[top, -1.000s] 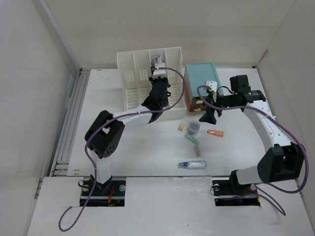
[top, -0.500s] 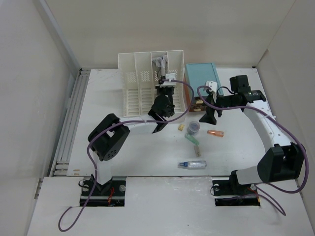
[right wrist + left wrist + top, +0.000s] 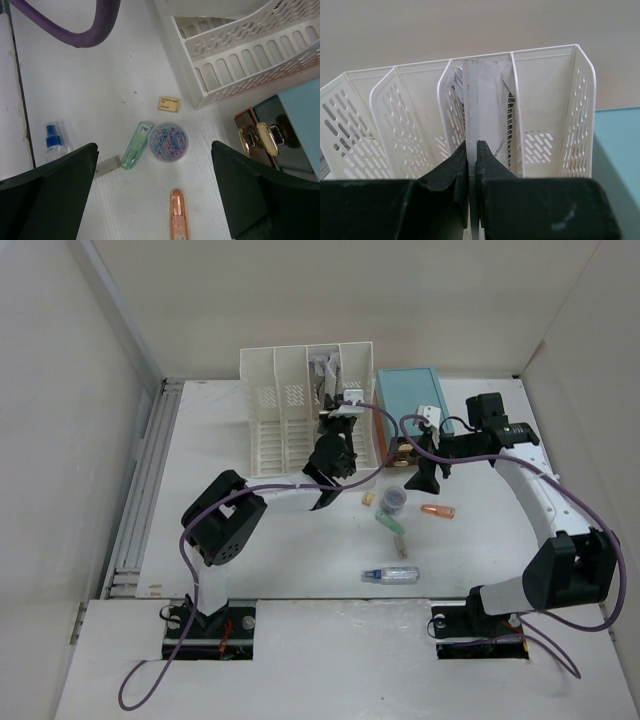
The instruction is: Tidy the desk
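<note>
The left pincer [image 3: 472, 150] pinches a paper [image 3: 485, 100] in the white rack [image 3: 555, 105], the right pincer [image 3: 154, 146] hangs spread wide over a clip tub [image 3: 168, 142], and the white surface [image 3: 300, 550] lies under all.

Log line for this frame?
left gripper: shut on paper sheet in file rack | right gripper: open, aimed at paper-clip tub

rack [image 3: 264, 425]: paper [image 3: 322, 366] in 3rd slot | desk [image 3: 300, 560]: clips jar [image 3: 393, 502], spray btl [image 3: 392, 574]
</note>
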{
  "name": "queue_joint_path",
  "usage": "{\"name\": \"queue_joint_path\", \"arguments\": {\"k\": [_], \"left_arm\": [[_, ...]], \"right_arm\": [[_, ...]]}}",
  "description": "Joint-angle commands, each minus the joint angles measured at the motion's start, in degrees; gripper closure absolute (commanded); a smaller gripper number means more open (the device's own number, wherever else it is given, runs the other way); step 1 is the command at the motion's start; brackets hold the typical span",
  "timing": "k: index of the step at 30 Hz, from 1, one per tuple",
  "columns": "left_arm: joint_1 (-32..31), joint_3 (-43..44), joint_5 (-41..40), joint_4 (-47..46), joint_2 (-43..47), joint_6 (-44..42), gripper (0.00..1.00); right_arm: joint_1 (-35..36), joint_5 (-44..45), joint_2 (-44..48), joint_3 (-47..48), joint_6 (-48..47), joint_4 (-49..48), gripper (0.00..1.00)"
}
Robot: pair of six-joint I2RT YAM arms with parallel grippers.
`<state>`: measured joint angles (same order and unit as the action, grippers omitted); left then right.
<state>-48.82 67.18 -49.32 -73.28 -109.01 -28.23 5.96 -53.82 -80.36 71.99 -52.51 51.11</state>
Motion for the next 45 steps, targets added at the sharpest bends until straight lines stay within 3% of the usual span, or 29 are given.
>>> {"name": "queue_joint_path", "arguments": {"k": [1,26,30,37,45], "left_arm": [[-0.8,2.4,0.0,-22.1,0.6,-4.1,1.0],[-1.9,4.4,3.0,-39.2,-3.2,-15.2,1.0],[-2.4,3.2,4.1,-45.4,-3.8,-17.9,1.0],[-2.4,2.7,4.7,-45.5,-5.9,-14.2,1.0],[-1.8,-5.5,-0.2,-45.5,-2.8,-5.6,1.0]], "right_arm": [[-0.4,-2.6,-0.5,2.8,-2.0,0.9,0.0],[-0.4,-2.6,-3.1,3.3,-4.1,3.6,0.0],[-0.4,-3.1,-3.7,3.3,-4.1,3.6,0.0],[-0.4,-3.1,-4.2,3.9,-4.6,4.1,0.0],[-0.4,-3.1,-4.7,3.9,-4.6,4.1,0.0]]}}
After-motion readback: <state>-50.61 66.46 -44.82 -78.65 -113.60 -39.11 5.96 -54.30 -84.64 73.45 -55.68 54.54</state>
